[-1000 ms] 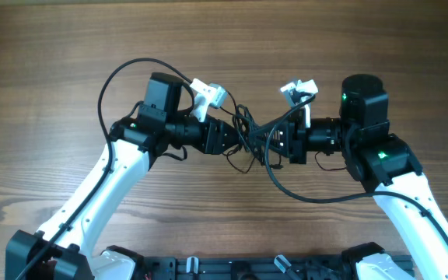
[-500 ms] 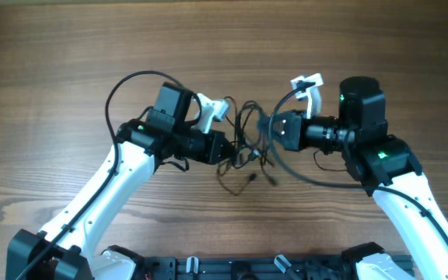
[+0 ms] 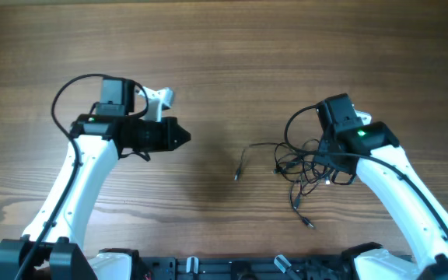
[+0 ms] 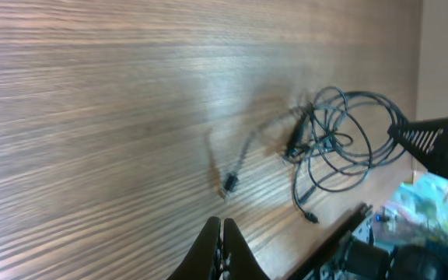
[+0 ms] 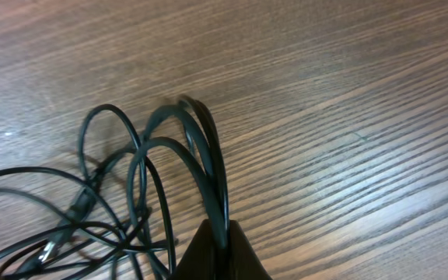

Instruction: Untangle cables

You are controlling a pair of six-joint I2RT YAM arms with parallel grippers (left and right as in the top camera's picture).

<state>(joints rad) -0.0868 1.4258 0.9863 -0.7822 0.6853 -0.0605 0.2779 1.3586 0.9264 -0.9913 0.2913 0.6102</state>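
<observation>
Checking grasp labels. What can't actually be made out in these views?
- Overhead: the right fingers are hidden under the right arm, so where they pinch the cables is unseen.
- Overhead: the strands are too thin and piled to count or trace crossings.
- Left wrist: the tangle is blurred, and a colourful thing is cut off by the right edge.
- Right wrist: the loops run off the left and bottom edges.
</observation>
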